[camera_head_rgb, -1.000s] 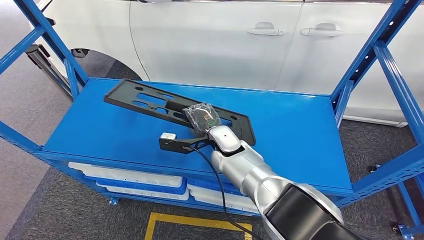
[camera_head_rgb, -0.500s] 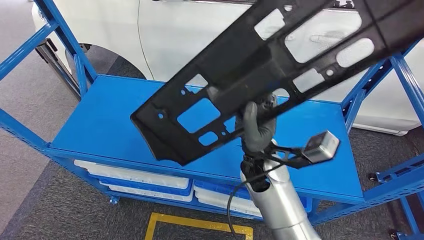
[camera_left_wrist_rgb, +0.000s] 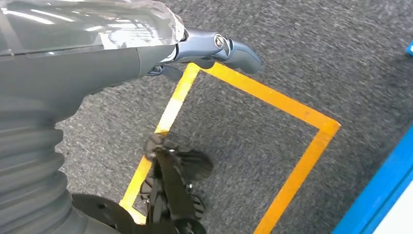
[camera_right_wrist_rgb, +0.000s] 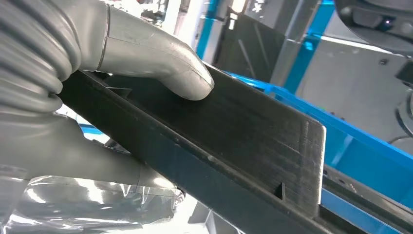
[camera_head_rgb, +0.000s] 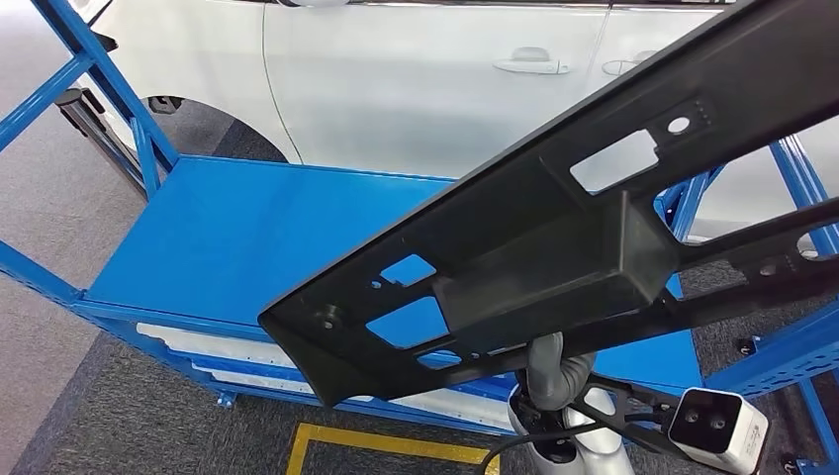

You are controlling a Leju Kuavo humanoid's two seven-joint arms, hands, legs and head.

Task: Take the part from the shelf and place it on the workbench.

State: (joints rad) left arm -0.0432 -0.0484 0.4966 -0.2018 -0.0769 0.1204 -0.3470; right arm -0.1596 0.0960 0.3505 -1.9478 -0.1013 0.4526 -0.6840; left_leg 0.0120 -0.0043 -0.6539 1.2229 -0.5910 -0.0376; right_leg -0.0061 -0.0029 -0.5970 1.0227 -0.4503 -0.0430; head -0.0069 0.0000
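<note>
The part (camera_head_rgb: 554, 247) is a long black plastic panel with several cut-outs. It hangs tilted in the air, close in front of the head camera and well above the blue shelf (camera_head_rgb: 228, 237). My right hand (camera_head_rgb: 554, 371) grips it from below, near its middle. In the right wrist view the grey thumb (camera_right_wrist_rgb: 160, 58) presses on the panel's flat face (camera_right_wrist_rgb: 253, 131), with the fingers hidden behind its edge. My left hand (camera_left_wrist_rgb: 146, 44) hangs over the floor holding nothing, its thumb stretched out.
Blue uprights (camera_head_rgb: 109, 89) frame the shelf at left and right. White trays (camera_head_rgb: 228, 351) lie on the level below. A white car (camera_head_rgb: 416, 79) stands behind the shelf. A yellow marking (camera_left_wrist_rgb: 292, 107) is taped on the grey carpet.
The panel has left the shelf top: my right hand has lifted it and swung it up toward the camera. It now sits lower and closer than half a second ago.
</note>
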